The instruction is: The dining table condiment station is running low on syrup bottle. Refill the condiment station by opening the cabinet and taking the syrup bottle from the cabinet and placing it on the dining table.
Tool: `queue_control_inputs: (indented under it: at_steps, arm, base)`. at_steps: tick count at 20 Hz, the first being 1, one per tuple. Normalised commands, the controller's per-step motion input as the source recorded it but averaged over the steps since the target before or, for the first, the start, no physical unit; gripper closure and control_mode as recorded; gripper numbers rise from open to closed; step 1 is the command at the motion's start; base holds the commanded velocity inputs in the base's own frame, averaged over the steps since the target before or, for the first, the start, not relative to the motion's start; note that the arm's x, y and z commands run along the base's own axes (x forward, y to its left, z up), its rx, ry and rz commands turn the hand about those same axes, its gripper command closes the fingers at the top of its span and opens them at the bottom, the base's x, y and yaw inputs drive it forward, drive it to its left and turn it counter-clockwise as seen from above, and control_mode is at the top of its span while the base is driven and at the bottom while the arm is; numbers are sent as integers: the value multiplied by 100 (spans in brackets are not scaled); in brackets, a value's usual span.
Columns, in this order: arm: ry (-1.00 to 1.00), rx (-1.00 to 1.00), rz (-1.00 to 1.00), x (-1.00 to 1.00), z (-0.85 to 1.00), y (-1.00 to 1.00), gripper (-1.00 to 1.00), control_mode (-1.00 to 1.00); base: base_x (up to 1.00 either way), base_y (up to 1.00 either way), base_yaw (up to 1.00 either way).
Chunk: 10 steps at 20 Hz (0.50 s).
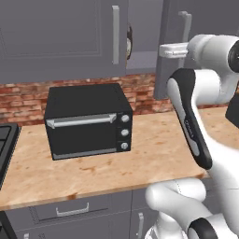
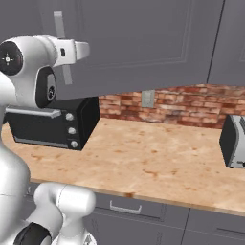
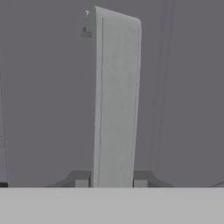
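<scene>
My gripper [image 3: 111, 179] reaches up to the grey wall cabinet [image 1: 60, 32], and its two fingertips hug both sides of a long silver bar handle [image 3: 116, 100]. That handle's door [image 1: 170, 28] stands swung outward, with the white hand [image 1: 179, 49] [image 2: 67, 51] pressed against it. In the gap beside the left door, a thin dark rounded sliver [image 1: 129, 42] peeks out; too little shows to tell whether it is the syrup bottle. The dining table is out of view.
A black toaster oven [image 1: 88, 121] [image 2: 52, 127] sits on the speckled worktop [image 1: 154, 149] below the cabinet. A silver toaster [image 2: 234, 141] stands at the far right and a stove edge [image 1: 4, 144] at the left. Grey drawers [image 2: 125, 208] run under the worktop.
</scene>
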Motion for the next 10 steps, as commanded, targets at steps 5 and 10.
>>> queue_control_inputs:
  at_steps: [5, 10]
  arm:
    - [7, -12, 0, -97, 76, 13, -100, -100]
    - [6, -30, 1, -67, 52, 77, -100, -100]
  base:
    - [0, 0, 0]
    - [0, 0, 0]
